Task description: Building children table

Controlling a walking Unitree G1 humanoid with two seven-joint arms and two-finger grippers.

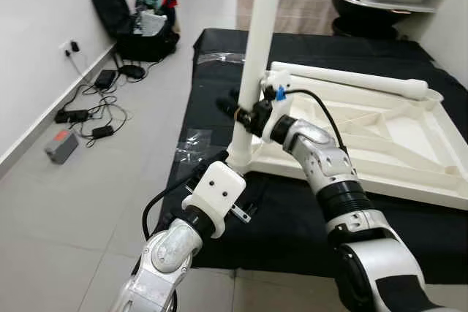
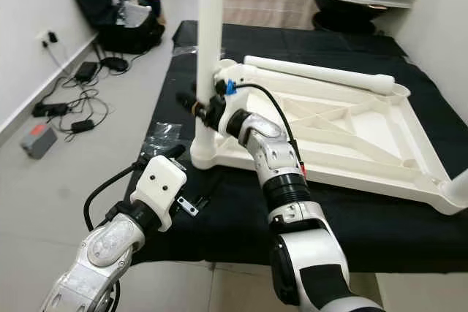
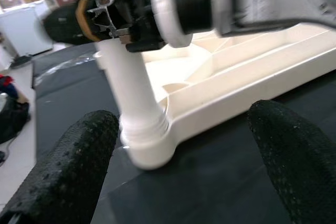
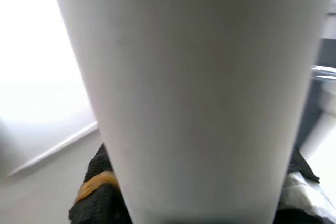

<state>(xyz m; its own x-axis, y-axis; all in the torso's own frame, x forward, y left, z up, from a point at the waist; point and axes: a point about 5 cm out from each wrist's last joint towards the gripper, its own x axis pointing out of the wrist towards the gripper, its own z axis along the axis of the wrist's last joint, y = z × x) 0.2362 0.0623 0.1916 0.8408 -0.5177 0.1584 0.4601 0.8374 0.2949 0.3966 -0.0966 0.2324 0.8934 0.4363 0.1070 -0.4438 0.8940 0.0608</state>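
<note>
Left eye view: white tabletop, upside down on a black sheet over a table. One upright leg stands in the near-left corner socket. A second leg lies loose along the far edge. Right tool closed around the upright leg partway up. Left tool held low beside the socket. Cables and a black bag lie by the wall.

Right eye view: same layout; a near-right corner post shows at the frame edge, so at least one other corner may be fitted, though this is uncertain.

Left wrist view: left tool's fingers spread wide, holding nothing, on either side of the socket.

Right wrist view: upright leg pressed close against the camera, black fingers wrapped at its sides.

Progress, by estimate: early to middle. One leg seated or being seated; the loose leg awaits fitting; turning the table upright remains.
</note>
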